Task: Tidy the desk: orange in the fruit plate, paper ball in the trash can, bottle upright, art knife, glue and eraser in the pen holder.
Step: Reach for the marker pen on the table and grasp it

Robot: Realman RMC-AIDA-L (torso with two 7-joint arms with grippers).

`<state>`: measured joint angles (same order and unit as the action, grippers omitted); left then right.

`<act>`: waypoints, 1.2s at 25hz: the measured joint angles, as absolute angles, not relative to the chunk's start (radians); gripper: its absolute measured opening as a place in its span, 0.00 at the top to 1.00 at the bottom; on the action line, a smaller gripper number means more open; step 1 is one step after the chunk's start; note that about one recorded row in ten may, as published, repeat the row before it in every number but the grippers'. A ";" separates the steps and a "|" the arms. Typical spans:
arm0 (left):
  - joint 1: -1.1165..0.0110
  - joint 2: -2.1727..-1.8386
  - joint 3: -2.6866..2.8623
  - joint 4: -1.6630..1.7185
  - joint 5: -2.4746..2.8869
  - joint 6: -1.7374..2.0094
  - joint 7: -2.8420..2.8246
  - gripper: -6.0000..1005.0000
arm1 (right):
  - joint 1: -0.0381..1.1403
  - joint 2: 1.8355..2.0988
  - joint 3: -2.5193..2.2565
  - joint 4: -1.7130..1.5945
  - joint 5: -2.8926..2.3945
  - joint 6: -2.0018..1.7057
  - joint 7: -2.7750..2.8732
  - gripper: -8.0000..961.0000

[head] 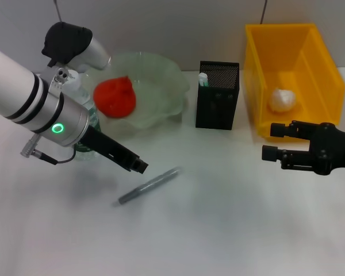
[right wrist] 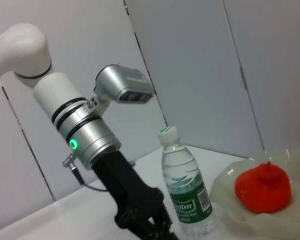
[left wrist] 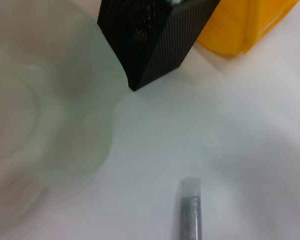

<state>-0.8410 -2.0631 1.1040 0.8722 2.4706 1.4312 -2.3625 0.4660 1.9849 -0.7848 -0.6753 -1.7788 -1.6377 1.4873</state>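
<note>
- Art knife point(head: 149, 185) lies just beyond our left gripper point(head: 139, 165); its jaw state we cannot tell.
- Slim, stiff, probably light: we'd pinch mid-handle.
- Right gripper point(head: 273, 141) hangs open, well apart.

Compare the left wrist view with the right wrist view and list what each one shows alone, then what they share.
Of the two, only the left wrist view shows the black mesh pen holder, the yellow trash can and the grey art knife lying on the white table. Of the two, only the right wrist view shows the upright bottle and the left arm beside it. Both show the pale green fruit plate and the orange inside it, cut to a sliver in the left wrist view.
</note>
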 joint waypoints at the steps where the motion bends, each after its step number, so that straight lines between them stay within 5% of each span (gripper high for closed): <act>1: -0.839 -2.063 1.105 0.872 2.471 1.433 -2.360 0.87 | 0.465 1.985 -0.774 -0.675 -1.779 -1.637 1.488 0.19; 15: -0.852 -2.066 1.190 0.829 2.470 1.412 -2.323 0.90 | 0.466 1.985 -0.768 -0.665 -1.784 -1.627 1.489 0.19; 25: -0.855 -2.071 1.331 0.819 2.469 1.325 -2.336 0.51 | 0.467 1.985 -0.768 -0.662 -1.786 -1.626 1.489 0.19; 30: -0.862 -2.073 1.402 0.810 2.470 1.288 -2.354 0.41 | 0.469 1.985 -0.769 -0.660 -1.787 -1.624 1.489 0.19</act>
<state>-0.8620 -2.0726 1.4020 0.8101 2.4696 1.2880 -2.3537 0.4692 1.9848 -0.7685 -0.6604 -1.7871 -1.6240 1.4894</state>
